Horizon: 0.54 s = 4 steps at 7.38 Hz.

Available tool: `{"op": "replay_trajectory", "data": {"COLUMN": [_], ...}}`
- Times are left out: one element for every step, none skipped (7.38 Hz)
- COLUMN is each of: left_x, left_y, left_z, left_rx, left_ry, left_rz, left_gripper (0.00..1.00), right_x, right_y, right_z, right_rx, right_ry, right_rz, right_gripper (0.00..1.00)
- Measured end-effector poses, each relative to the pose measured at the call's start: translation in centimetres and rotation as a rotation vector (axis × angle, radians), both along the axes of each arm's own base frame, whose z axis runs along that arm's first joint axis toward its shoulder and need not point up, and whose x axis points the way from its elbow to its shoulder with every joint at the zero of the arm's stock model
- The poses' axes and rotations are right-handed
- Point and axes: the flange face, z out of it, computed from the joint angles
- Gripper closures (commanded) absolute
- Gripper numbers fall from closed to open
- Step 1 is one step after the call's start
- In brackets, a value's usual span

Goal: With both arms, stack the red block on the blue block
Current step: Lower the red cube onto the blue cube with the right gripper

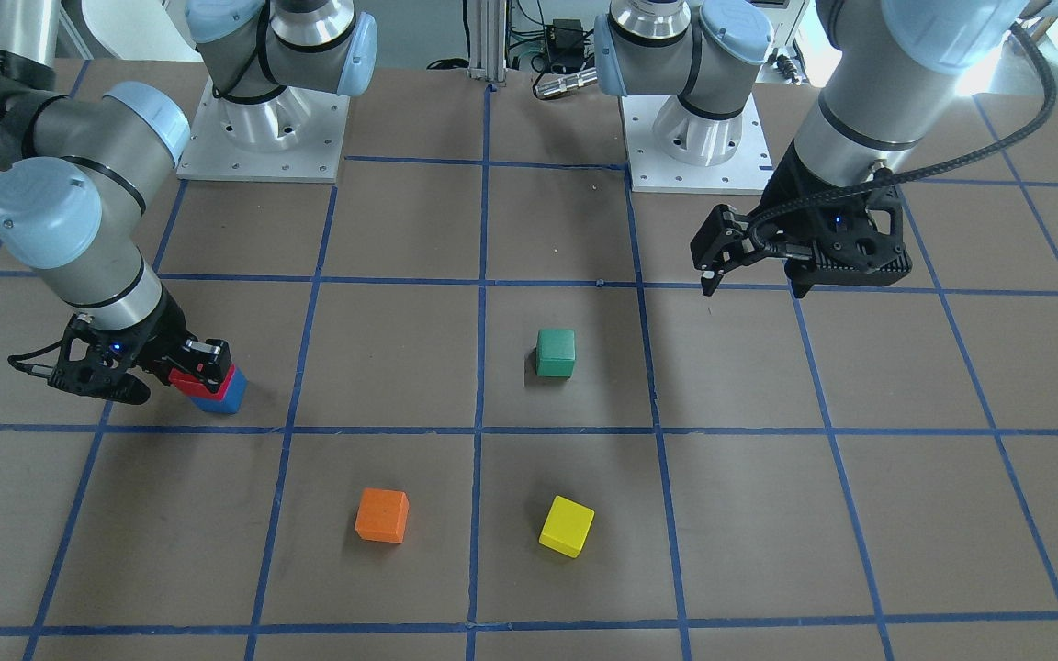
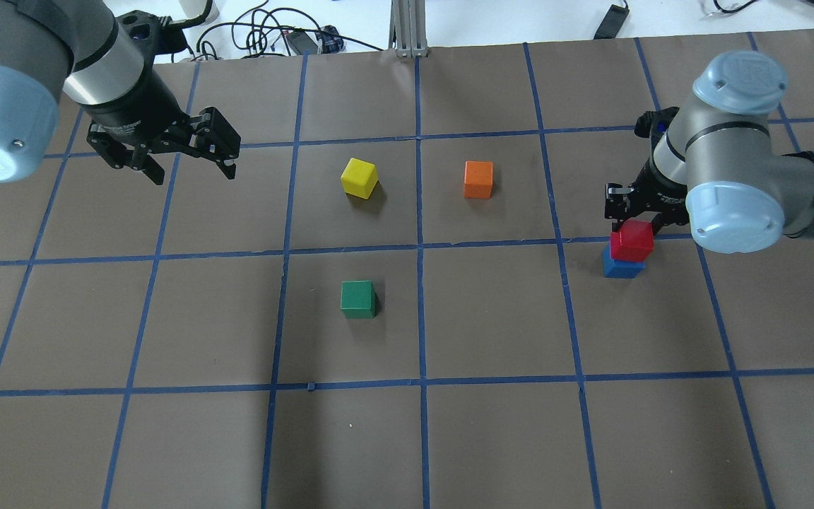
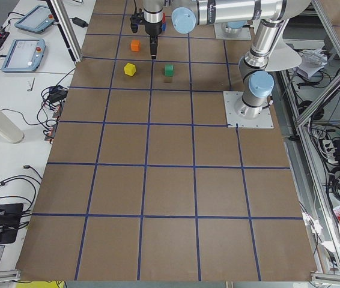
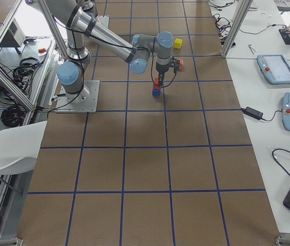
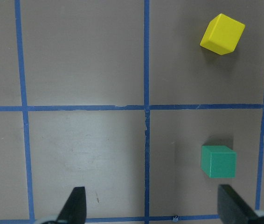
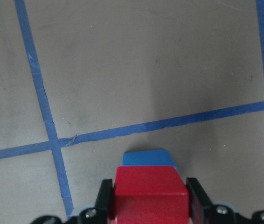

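Observation:
The red block (image 2: 632,240) sits right on top of the blue block (image 2: 622,268) at the table's right side. My right gripper (image 2: 632,227) is shut on the red block from above. In the right wrist view its fingers (image 6: 105,201) press both sides of the red block (image 6: 149,196), and the blue block (image 6: 149,158) peeks out beneath. The front view shows the same stack, red block (image 1: 194,381) over blue block (image 1: 221,399). My left gripper (image 2: 195,174) is open and empty, hanging above the table's far left, far from the stack.
A green cube (image 2: 358,298) lies near the table's middle, a yellow cube (image 2: 360,177) and an orange cube (image 2: 478,179) farther out. The table is brown with a blue tape grid. The arm bases (image 1: 263,138) stand at the robot's edge.

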Motion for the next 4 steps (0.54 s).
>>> {"op": "replay_trajectory", "data": {"left_x": [0.00,0.00,0.00,0.00], "left_y": [-0.01,-0.02,-0.02,-0.08], "left_z": [-0.02,-0.03,-0.02,-0.09], "left_rx": [0.000,0.000,0.000,0.000], "left_ry": [0.000,0.001,0.001,0.001], "left_rz": [0.000,0.000,0.000,0.000], "left_gripper": [0.00,0.00,0.00,0.00], "right_x": [-0.01,-0.02,-0.01,-0.01], "right_y": [-0.03,-0.02,0.03,0.10], "right_z": [0.01,-0.05,-0.16,-0.26], "right_rx": [-0.002,-0.001,0.001,0.005], "right_ry": [0.001,0.002,0.001,0.002], "right_rz": [0.002,0.003,0.003,0.003], "right_gripper": [0.72,0.47,0.27,0.13]}}
